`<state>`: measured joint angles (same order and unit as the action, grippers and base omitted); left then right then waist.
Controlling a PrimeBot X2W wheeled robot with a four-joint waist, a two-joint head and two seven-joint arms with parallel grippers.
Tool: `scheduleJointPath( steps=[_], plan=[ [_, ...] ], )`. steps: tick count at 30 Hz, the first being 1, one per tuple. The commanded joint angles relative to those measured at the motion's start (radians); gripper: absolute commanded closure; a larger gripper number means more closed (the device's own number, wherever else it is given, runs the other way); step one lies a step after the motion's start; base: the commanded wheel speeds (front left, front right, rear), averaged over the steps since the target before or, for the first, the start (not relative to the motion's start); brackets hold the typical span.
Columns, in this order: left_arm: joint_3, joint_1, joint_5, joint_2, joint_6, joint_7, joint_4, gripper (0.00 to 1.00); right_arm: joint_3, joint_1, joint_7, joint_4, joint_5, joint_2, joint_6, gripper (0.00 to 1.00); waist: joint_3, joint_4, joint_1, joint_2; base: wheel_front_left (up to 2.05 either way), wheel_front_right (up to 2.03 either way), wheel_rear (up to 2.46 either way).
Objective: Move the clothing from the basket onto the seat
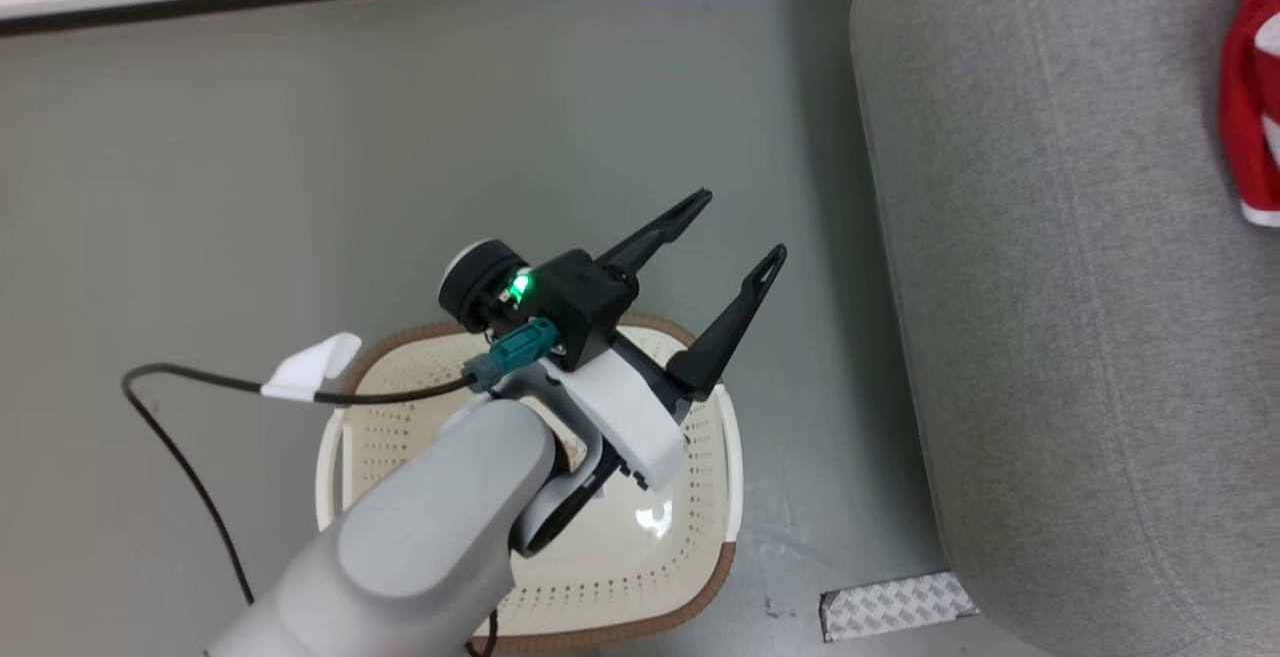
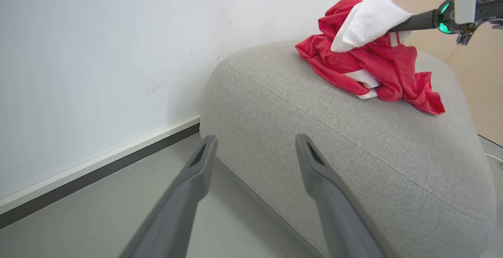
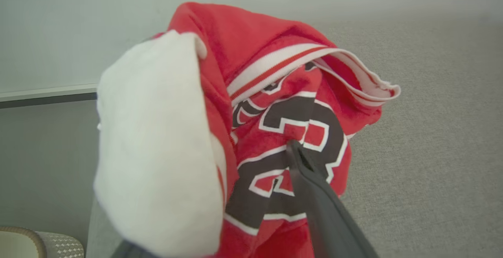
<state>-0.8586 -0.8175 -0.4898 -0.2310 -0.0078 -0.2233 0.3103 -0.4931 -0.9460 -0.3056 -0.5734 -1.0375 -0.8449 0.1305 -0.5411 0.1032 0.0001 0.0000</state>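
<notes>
One crumpled red-and-white clothing (image 2: 377, 67) heap tops the seat (image 2: 314, 144).

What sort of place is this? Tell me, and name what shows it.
Likely a domestic-style indoor room, perhaps a living room: a grey fabric sofa, a laundry basket on a smooth grey floor, a white wall with dark baseboard.

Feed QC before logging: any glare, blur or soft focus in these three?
Head view: sharp, one glare spot on the basket floor, soft shadows. Left wrist view: the left gripper is blurred up close, while the seat and clothing are crisp. Right wrist view: clothing too close, white panel soft and washed out.
</notes>
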Motion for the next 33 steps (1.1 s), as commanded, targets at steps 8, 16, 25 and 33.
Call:
scheduleJointPath(
  steps=[8,16,25,33],
  plan=[
    [0.002,0.060,-0.029,-0.007,0.010,-0.018,0.020,0.00,-0.072,0.049,-0.019,0.018,-0.068,-0.015,0.000,0.00,0.116,0.023,-0.0001,0.0000,0.00,0.00,0.00],
    [0.015,0.137,-0.068,-0.016,0.025,-0.026,0.031,0.00,-0.137,0.099,-0.014,0.069,-0.084,-0.058,0.000,0.00,0.265,0.044,-0.0001,0.0000,0.00,0.00,0.00],
    [0.058,0.245,-0.114,-0.030,0.053,-0.038,0.020,0.00,-0.166,0.162,0.088,0.201,-0.087,-0.096,0.000,0.00,0.439,0.035,-0.0001,0.0000,0.00,0.00,0.00],
    [0.137,0.329,-0.137,-0.065,0.120,-0.041,-0.008,0.00,-0.132,0.283,0.348,0.294,-0.059,-0.062,0.001,0.00,0.517,-0.015,-0.0001,0.0000,0.00,0.00,0.00]
  ],
)
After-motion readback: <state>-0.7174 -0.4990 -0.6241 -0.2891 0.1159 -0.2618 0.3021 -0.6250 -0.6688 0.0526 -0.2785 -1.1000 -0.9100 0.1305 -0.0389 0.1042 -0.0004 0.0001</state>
